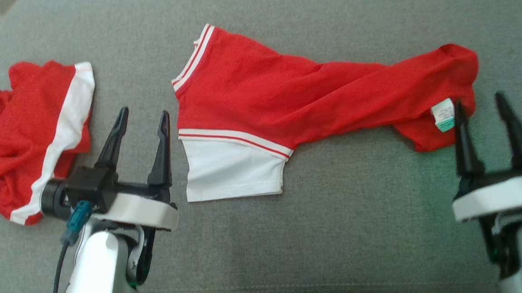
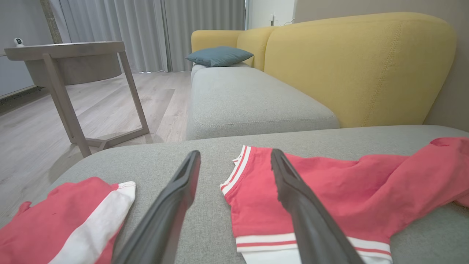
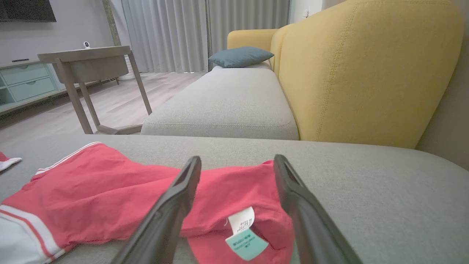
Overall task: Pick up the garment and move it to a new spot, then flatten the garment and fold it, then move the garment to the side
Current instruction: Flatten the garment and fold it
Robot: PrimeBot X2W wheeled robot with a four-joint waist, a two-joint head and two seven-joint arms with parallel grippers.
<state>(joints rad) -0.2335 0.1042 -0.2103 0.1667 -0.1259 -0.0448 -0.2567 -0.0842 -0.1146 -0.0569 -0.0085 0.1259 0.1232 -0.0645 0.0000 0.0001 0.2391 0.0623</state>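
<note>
- We see the garment (image 1: 312, 89), red with white trim, lying stretched from left to right across the middle of the grey cushion (image 1: 339, 241).
- Its left end lies wide and fairly flat. A white striped hem (image 1: 193, 60) is on the far side, and a white panel (image 1: 231, 171) sits below a red and white band on the near side.
- Toward the right it narrows and bunches into long wrinkles, and we find the right end folded over on itself.
- A white and teal label (image 1: 443, 114) lies exposed at the near edge of that right end.
</note>
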